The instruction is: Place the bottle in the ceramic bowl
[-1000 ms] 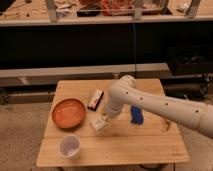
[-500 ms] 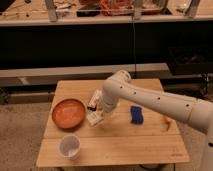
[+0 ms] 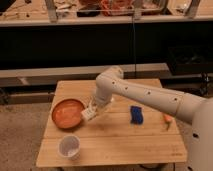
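The cream-white bottle (image 3: 88, 114) is held in my gripper (image 3: 93, 108), which is shut on it. The bottle hangs tilted well above the table at the right rim of the orange-brown ceramic bowl (image 3: 66, 113). The bowl sits on the left side of the wooden table (image 3: 115, 145) and looks empty. My white arm reaches in from the right across the table's back half.
A small white cup (image 3: 69, 146) stands at the front left, below the bowl. A blue flat object (image 3: 136, 114) lies right of centre. A small orange item (image 3: 167, 119) lies near the right edge. Dark shelving runs behind the table.
My gripper has carried the bottle leftward from the table's middle to the bowl's right rim. The arm has swung left with it and now covers the dark packet.
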`<state>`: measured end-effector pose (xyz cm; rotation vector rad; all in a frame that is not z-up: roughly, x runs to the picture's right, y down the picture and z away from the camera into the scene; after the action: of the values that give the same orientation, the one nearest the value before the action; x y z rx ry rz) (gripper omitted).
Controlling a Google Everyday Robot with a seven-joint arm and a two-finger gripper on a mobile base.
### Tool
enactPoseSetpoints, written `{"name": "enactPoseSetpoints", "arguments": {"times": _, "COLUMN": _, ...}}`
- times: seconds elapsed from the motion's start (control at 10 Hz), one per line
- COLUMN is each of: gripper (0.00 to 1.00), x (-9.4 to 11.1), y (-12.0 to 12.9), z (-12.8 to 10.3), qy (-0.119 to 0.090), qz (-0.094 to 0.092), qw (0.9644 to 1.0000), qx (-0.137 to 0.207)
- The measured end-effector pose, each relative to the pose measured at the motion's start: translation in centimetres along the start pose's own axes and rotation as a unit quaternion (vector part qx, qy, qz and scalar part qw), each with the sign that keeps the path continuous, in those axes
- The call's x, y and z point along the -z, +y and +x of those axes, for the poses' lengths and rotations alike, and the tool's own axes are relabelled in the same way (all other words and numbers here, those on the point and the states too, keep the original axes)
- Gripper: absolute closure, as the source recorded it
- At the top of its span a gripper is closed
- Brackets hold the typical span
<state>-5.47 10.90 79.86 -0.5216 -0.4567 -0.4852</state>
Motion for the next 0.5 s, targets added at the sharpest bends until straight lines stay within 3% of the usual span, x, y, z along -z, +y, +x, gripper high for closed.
{"name": "enactPoseSetpoints", "arguments": {"times": 0.5, "gripper": 1.0, "x": -1.3, "y": -3.8, "z": -3.4, "qy": 0.007, "qz": 0.001, "qw": 0.9996, "qx": 0.028}}
